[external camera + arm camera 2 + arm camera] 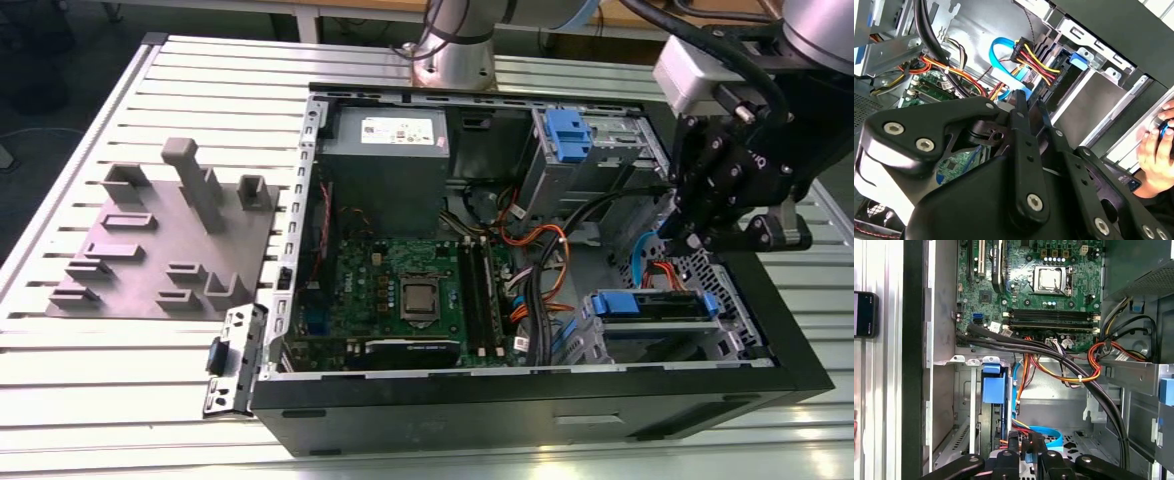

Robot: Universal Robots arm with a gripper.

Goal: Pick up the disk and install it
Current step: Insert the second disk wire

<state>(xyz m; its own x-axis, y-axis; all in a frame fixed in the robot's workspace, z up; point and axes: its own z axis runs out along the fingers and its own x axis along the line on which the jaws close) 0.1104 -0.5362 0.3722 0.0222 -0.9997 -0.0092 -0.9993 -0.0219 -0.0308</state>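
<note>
A big metal table (80, 370) made of long silver slats holds everything. On it lies an open black computer case (534, 410), and you can look right down inside. The robot arm (814, 30) comes in from the far side, at the exterior view's right, and leans over the right end of the case. Outside the case, at the exterior view's left, a flat grey plate (134, 250) with blocks and posts sticking up rests on the slats. Inside the case, at the far side, sits a grey power box (387, 140) with a white sticker. Nearer is the green board (400, 270) with a square silver chip in the middle. The disk (654, 305) sits in the metal bay in the near right corner of the case, and its blue frame shows along its edge. In the first wrist view the disk (992, 385) stands on its edge in that bay, blue end facing out. The gripper (694, 240) hangs just above and beside the bay. In both wrist views its fingers (1019, 107) stand a little apart, let go, with nothing between them. Just past the fingertips (1010, 440) a blue flat cable (1046, 432) curls by red and yellow wires (1031, 57). In the second wrist view a person's hand (1156, 150) is out beyond the edge of the case.
</note>
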